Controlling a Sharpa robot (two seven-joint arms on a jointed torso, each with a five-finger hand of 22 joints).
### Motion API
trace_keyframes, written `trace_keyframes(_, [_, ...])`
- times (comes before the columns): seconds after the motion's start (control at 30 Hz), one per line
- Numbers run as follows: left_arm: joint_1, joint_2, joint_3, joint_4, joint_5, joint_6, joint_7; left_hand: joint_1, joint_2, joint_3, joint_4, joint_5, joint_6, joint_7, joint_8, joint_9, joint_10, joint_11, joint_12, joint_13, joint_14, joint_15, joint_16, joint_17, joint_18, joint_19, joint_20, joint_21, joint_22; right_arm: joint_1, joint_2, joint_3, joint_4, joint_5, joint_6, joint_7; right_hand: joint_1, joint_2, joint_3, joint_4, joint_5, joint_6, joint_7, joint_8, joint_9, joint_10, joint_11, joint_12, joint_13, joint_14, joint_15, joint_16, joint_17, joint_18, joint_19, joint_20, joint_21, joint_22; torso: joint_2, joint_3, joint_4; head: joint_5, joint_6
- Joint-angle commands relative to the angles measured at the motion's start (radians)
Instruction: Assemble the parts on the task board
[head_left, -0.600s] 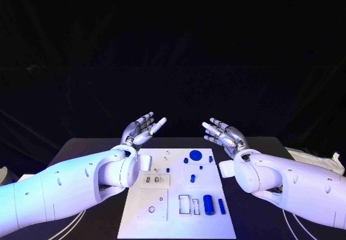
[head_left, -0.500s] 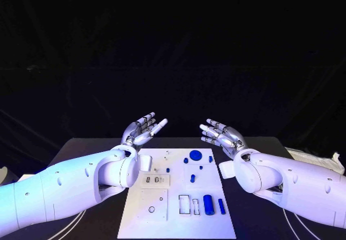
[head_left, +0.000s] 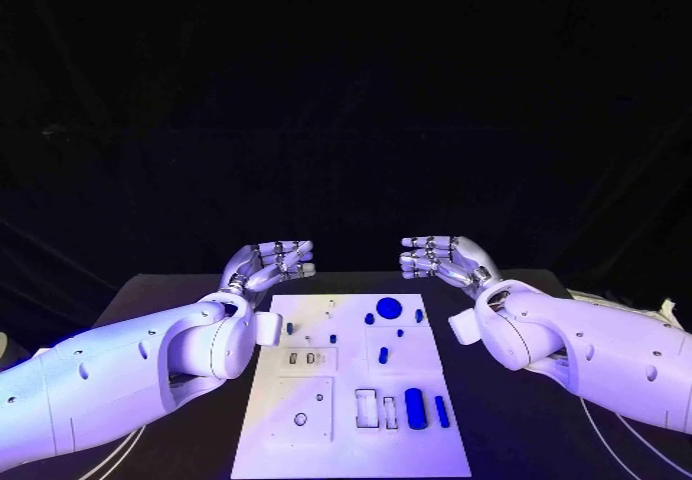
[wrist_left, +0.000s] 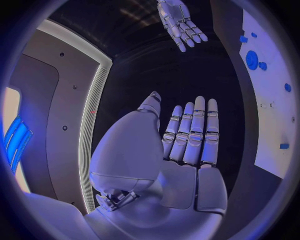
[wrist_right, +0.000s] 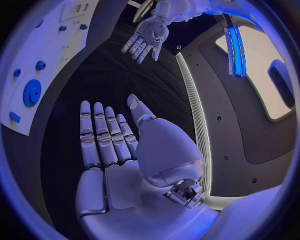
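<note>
- Left hand (head_left: 270, 266): silver, jointed, raised beyond the far left corner of the task board; it holds nothing, its fingers straight and side by side in the left wrist view.
- Task board (head_left: 325, 428): flat white plate, matte and rigid, lying between and nearer than both hands.
- Blue disc (head_left: 389, 308): round, toothed at its edge, probably light hard plastic; best pinched at the rim.
- Blue peg (head_left: 415, 408): smooth, rounded cylinder lying on the board, likely slippery; grasp across its middle.
- Right hand (head_left: 444, 260): empty, fingers extended, raised beyond the board's far right corner.
</note>
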Motion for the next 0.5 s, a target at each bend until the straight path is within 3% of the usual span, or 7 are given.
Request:
trace_keyframes(0.03, [0.004, -0.021, 0.001, 0.026, 0.001, 0.088, 0.005, 0.010, 0.010, -0.002, -0.013, -0.005, 0.035, -0.008, 0.004, -0.006, 0.049, -0.015, 0.000, -0.002, 0.061, -0.019, 0.010, 0.013, 0.015, 0.051, -0.018, 0.013, 0.000, 0.013, -0.001, 0.006, -0.007, -0.253, -0.021, -0.032, 0.022, 0.003, 0.057, -0.087, -0.009, 0.199, 0.019, 0.007, 0.005, 0.190, -0.043, 0.003, 0.002, 0.215, -0.058, 0.024, 0.008, 0.030, 0.164, -0.054, 0.060, 0.009, 0.026, 0.0009, 0.0042, -0.005, 0.006])
trace_keyframes(0.17, [0.005, -0.050, 0.003, 0.077, 0.010, 0.136, -0.004, 0.022, 0.020, 0.000, -0.024, -0.004, 0.070, -0.020, -0.001, -0.012, 0.097, -0.032, -0.010, -0.005, 0.118, -0.038, 0.014, 0.033, 0.014, 0.103, -0.037, 0.022, -0.004, 0.034, -0.005, 0.010, -0.014, -0.422, 0.001, -0.095, 0.058, -0.028, 0.086, -0.095, -0.032, 0.226, 0.011, 0.000, 0.004, 0.231, -0.056, -0.009, 0.003, 0.285, -0.082, 0.034, 0.015, 0.028, 0.218, -0.088, 0.099, 0.024, 0.046, 0.0006, 0.0111, -0.010, 0.011])
trace_keyframes(0.33, [0.006, -0.079, 0.007, 0.146, 0.053, 0.153, -0.006, 0.031, 0.018, 0.000, -0.032, -0.004, 0.075, -0.020, -0.012, -0.018, 0.105, -0.032, -0.031, -0.009, 0.121, -0.040, -0.002, 0.039, 0.013, 0.123, -0.042, 0.023, -0.008, 0.061, -0.005, 0.013, -0.018, -0.659, 0.038, -0.192, 0.062, -0.060, 0.089, -0.091, -0.056, 0.262, -0.004, -0.007, 0.005, 0.292, -0.078, -0.018, 0.005, 0.381, -0.112, 0.054, 0.036, 0.028, 0.278, -0.119, 0.167, 0.057, 0.077, -0.0003, 0.0257, -0.020, 0.021])
trace_keyframes(0.4, [0.008, -0.090, 0.008, 0.168, 0.073, 0.154, -0.008, 0.028, 0.016, -0.003, -0.033, -0.004, 0.074, -0.018, -0.017, -0.019, 0.104, -0.030, -0.038, -0.010, 0.119, -0.038, -0.009, 0.041, 0.012, 0.125, -0.041, 0.021, -0.011, 0.072, 0.000, 0.014, -0.018, -0.787, 0.073, -0.257, 0.047, -0.073, 0.082, -0.088, -0.020, 0.272, -0.011, -0.010, 0.005, 0.306, -0.085, -0.023, 0.005, 0.423, -0.124, 0.068, 0.048, 0.028, 0.304, -0.131, 0.197, 0.073, 0.089, -0.0031, 0.0302, -0.023, 0.025])
trace_keyframes(0.43, [0.009, -0.093, 0.008, 0.174, 0.079, 0.155, -0.009, 0.025, 0.015, -0.005, -0.032, -0.005, 0.074, -0.017, -0.019, -0.020, 0.104, -0.029, -0.041, -0.010, 0.118, -0.037, -0.011, 0.042, 0.012, 0.125, -0.040, 0.020, -0.012, 0.075, 0.001, 0.014, -0.017, -0.825, 0.084, -0.278, 0.038, -0.078, 0.078, -0.086, -0.010, 0.279, -0.015, -0.009, 0.006, 0.316, -0.090, -0.023, 0.006, 0.446, -0.130, 0.078, 0.055, 0.029, 0.318, -0.136, 0.210, 0.079, 0.093, -0.0039, 0.0319, -0.026, 0.021])
trace_keyframes(0.5, [0.010, -0.100, 0.009, 0.189, 0.092, 0.156, -0.011, 0.021, 0.013, -0.009, -0.032, -0.005, 0.074, -0.016, -0.022, -0.020, 0.104, -0.028, -0.045, -0.011, 0.117, -0.036, -0.015, 0.043, 0.012, 0.125, -0.040, 0.018, -0.013, 0.082, 0.005, 0.015, -0.014, -0.914, 0.111, -0.327, 0.022, -0.086, 0.070, -0.081, -0.008, 0.289, -0.023, -0.009, 0.006, 0.332, -0.099, -0.024, 0.006, 0.486, -0.141, 0.095, 0.070, 0.030, 0.344, -0.146, 0.237, 0.092, 0.104, -0.0068, 0.0373, -0.032, 0.025])
